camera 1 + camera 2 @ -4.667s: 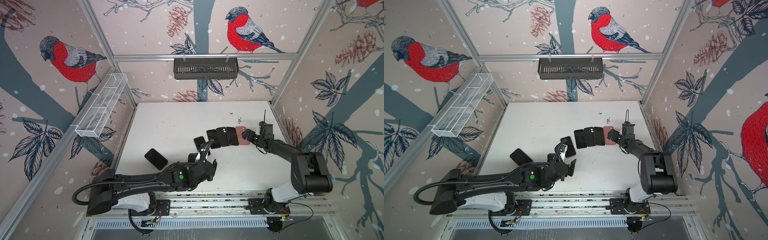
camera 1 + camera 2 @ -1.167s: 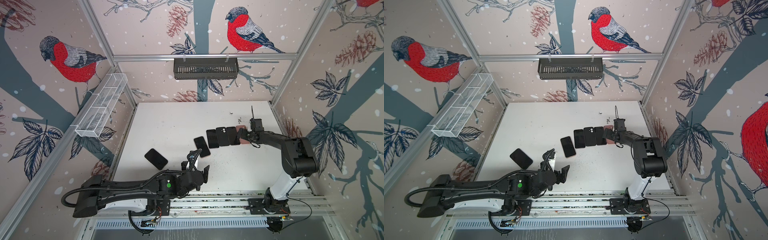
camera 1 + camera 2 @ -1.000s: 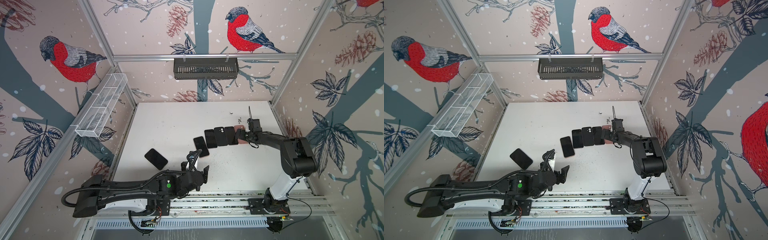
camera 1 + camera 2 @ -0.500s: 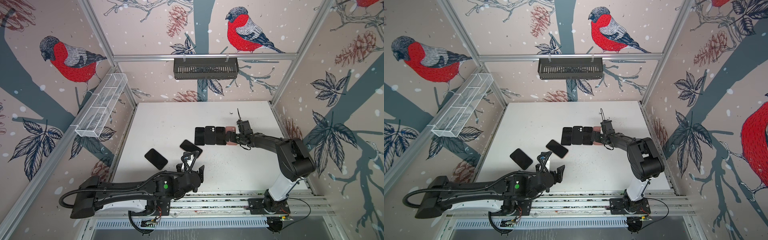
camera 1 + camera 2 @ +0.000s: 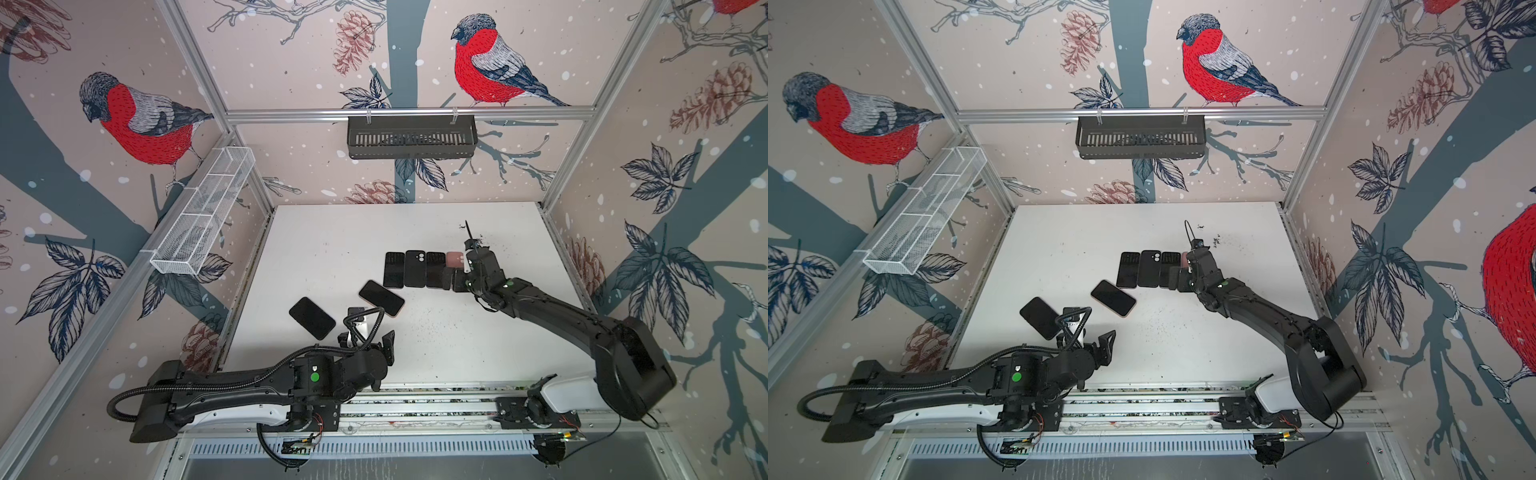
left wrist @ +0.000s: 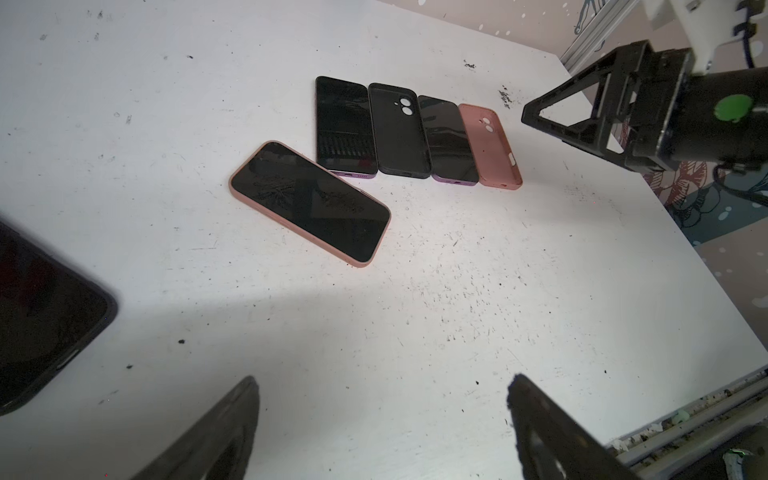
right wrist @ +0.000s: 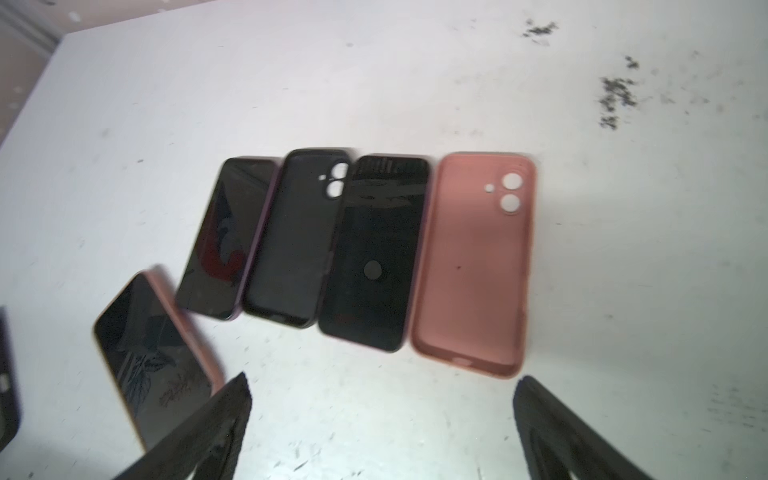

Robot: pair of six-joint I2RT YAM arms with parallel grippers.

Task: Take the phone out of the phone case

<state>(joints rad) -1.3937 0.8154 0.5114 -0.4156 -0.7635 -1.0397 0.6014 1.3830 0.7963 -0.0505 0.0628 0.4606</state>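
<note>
pushed toward the middle of the tabletop, the sorted row probably frees working room; right gripper and left gripper both gape empty (pink-cased phone waits nearby)

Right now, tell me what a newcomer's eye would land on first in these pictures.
The big red birds on the walls grab the eye first. Then the tidy row of phones and cases in the middle of the white table, with the open right gripper at its pink end. Nearer the robot, a phone in a pink case lies askew.
</note>
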